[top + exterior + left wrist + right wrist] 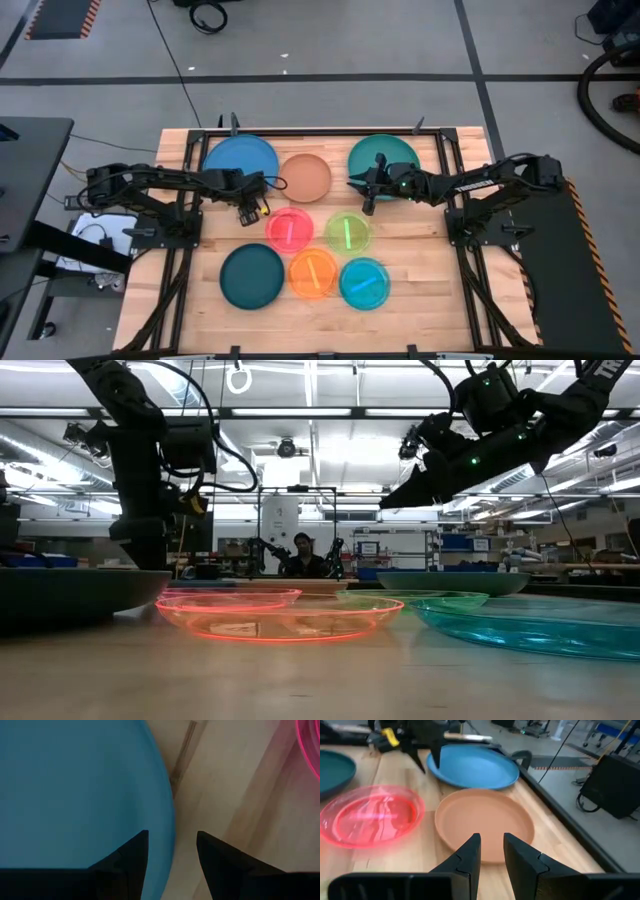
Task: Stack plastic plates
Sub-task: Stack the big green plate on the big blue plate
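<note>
Eight plates lie flat on the wooden table. The large blue plate (pixel 238 160), tan plate (pixel 305 177) and large teal plate (pixel 390 152) sit along the far side. Pink (pixel 290 229) and green (pixel 348 233) are in the middle. Dark teal (pixel 252 275), orange (pixel 313 273) and light blue (pixel 364 283) are near. My left gripper (pixel 252 203) (pixel 172 845) is open and low at the blue plate's (pixel 75 785) near-right rim, one finger over the plate and one over bare wood. My right gripper (pixel 366 195) (pixel 491 845) is open by a narrow gap. It hangs raised (pixel 400 495) by the teal plate's left edge, facing the tan plate (pixel 482 822). My left gripper stands from above with its fingers on either side of the blue plate's rim (pixel 167 827), which lies flat on the table. I cannot tell whether a fingertip touches it.
A black frame rail (pixel 320 131) runs along the table's far edge, and both arm bases stand at the sides. Bare wood (pixel 420 260) lies right of the small plates. A person (pixel 302 555) sits far behind the table.
</note>
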Controlling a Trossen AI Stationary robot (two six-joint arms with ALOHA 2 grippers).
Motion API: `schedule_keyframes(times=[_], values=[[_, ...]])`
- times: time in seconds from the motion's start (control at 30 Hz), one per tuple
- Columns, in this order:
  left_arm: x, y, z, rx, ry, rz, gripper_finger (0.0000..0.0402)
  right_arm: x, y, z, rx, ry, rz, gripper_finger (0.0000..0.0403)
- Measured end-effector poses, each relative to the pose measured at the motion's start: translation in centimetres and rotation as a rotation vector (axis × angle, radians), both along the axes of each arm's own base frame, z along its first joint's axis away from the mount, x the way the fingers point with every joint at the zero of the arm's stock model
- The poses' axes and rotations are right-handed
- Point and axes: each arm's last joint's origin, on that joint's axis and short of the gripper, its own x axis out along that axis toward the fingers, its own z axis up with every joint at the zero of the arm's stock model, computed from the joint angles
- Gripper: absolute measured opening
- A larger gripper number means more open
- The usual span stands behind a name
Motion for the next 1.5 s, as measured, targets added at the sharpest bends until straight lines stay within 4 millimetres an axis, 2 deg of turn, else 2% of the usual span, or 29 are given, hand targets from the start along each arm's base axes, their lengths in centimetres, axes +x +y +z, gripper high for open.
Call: schedule_keyframes(times=[1.2, 1.5], values=[[-0.1, -0.03, 0.0, 0.0, 0.016, -0.024, 0.0176, 0.12, 0.37, -0.25, 0.031, 0.009, 0.073, 0.0094], [-0.1, -0.03, 0.0, -0.009, -0.001, 0.03, 0.0176, -0.06, 0.4, -0.75, 0.068, 0.055, 0.063, 0.0094]])
